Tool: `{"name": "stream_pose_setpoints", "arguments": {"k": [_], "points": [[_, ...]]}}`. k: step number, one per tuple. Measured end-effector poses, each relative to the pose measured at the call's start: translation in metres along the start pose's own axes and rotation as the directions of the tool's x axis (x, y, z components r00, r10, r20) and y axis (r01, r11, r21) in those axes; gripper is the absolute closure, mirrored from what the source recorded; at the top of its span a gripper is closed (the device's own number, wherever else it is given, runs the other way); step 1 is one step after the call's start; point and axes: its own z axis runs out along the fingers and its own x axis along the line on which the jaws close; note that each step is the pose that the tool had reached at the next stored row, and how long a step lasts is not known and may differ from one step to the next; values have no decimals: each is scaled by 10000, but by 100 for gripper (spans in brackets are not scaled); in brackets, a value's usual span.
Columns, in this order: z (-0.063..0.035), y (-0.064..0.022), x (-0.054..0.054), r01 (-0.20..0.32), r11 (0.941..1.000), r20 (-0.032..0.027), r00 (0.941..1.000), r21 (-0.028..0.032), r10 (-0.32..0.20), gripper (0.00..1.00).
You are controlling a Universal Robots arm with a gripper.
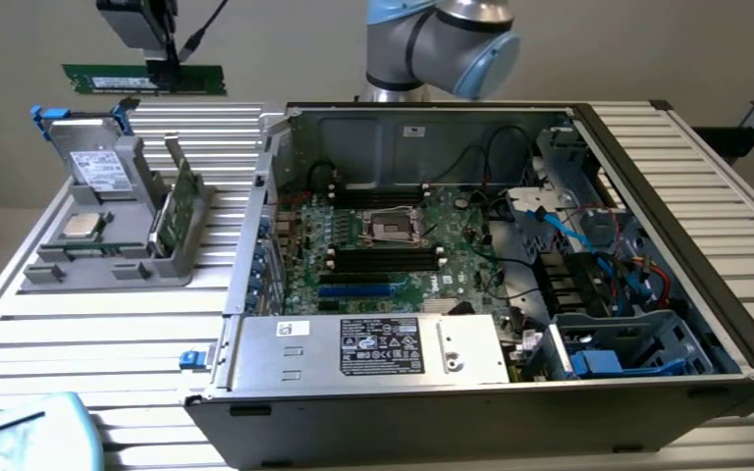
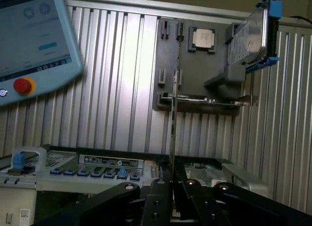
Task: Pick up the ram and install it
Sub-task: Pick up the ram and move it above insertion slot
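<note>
Clenched jaws grip the ram [image 1: 113, 78] aloft, on edge, its long axis level across the exterior view.

Your ribbed aluminium table [image 1: 102, 343] carries three things. A grey parts holder [image 1: 95, 267] sits toward the exterior view's left. The open computer case [image 1: 482, 412] stands just beside it to the right. A light-blue touchscreen pendant [image 1: 24, 437] rests at the near left corner.
</note>
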Motion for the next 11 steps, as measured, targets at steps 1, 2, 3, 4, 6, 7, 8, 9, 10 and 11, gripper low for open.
{"name": "stream_pose_setpoints", "arguments": {"k": [1, 2, 3, 4, 6, 7, 8, 9, 10, 11], "points": [[-9, -44, 4, 10, 10000, -1, 10000, -2, -10, 86], [-18, -86, 8, 19, 10000, -1, 10000, -4, -19, 86], [-28, -131, 12, 27, 10000, -2, 10000, -6, -27, 86], [-37, -173, 15, 31, 10000, -2, 10000, -8, -31, 86], [-57, -261, 25, 37, 10000, -2, 10000, -13, -37, 86], [-67, -308, 30, 40, 10000, -3, 10000, -16, -40, 86], [-77, -350, 35, 41, 10000, -2, 10000, -19, -41, 86], [-87, -394, 40, 42, 10000, -2, 10000, -21, -42, 86], [-98, -441, 45, 44, 10000, -2, 10000, -24, -44, 86], [-108, -486, 51, 45, 10000, -2, 10000, -27, -45, 86]]}}
